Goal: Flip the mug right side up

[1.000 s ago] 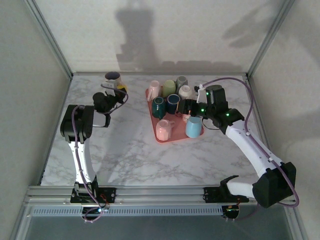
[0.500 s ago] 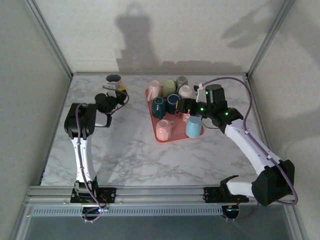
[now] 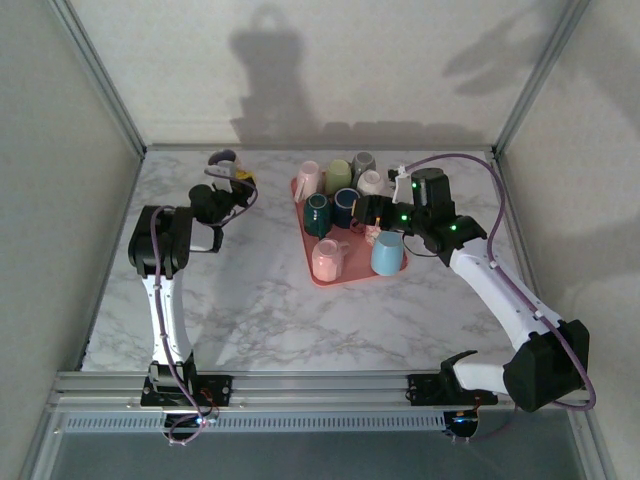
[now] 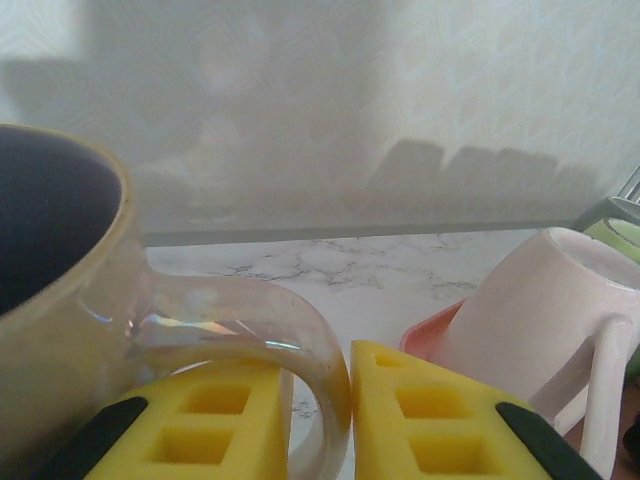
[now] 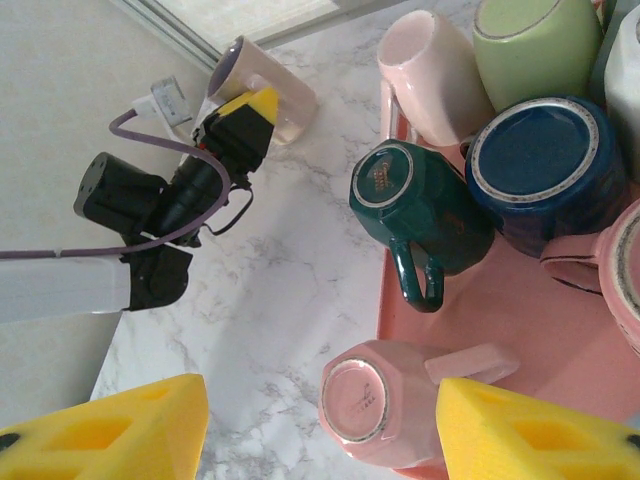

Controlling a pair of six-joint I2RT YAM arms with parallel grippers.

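Left wrist view shows the pearly cream mug with dark inside (image 4: 60, 300) mouth-up at the marble table's (image 4: 380, 270) far left. Its handle (image 4: 322, 385) sits between the left gripper's (image 4: 320, 425) yellow pads (image 4: 440, 420); whether they press it, I cannot tell. It is best to open wide, then retreat straight. The right gripper (image 5: 318, 405) hangs open.

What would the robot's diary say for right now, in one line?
left gripper: fingers either side of mug handle, grip unclear | mug: mouth up | right gripper: open, over tray
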